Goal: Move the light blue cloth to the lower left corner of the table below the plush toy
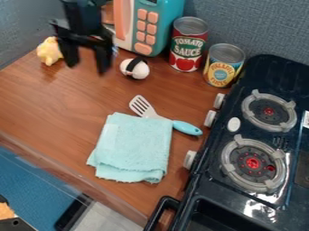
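Touching the cloth (134, 146) lies a spatula (186, 128), the stove (271, 74) near both, the tool (87, 62) spread near a yellow toy (49, 51).

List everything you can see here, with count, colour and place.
Cloth: one, light blue, mid-table, folded.
Spatula: one, white with blue handle, beside cloth.
Plush toy: one, yellow, table's far left.
Rounded toy: one, white with black band, below microwave.
Toy microwave: one, teal and peach, table's back.
Can: one, red and green, right of microwave.
Second can: one, yellow and blue, near stove.
Stove: one, black, right side.
Burners: two, grey, on stove.
Knobs: three, pale, stove's left edge.
Table: one, brown, centre.
Gripper: one, black, upper left, fingers apart.
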You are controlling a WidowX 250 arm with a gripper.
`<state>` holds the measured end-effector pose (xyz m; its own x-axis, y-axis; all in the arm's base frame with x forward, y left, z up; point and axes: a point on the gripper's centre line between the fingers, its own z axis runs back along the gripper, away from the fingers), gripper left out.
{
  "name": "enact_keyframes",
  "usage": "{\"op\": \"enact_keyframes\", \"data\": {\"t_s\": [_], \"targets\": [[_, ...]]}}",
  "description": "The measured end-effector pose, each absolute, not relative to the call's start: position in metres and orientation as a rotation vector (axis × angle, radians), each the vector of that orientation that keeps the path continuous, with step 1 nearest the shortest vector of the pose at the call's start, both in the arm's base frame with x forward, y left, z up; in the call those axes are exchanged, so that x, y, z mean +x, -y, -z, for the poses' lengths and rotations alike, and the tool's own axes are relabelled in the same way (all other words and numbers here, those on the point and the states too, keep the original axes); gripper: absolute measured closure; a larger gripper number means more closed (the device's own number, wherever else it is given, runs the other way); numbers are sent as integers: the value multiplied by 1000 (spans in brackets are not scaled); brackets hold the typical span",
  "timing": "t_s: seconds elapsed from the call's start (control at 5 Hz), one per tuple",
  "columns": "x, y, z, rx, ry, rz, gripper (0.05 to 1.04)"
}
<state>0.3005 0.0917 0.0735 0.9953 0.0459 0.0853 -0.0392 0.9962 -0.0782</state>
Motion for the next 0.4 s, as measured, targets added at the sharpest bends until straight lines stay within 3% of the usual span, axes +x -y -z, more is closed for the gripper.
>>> {"op": "enact_keyframes", "data": {"t_s": [0.4], "targets": [[291, -2, -42, -42, 42, 196, 85]]}}
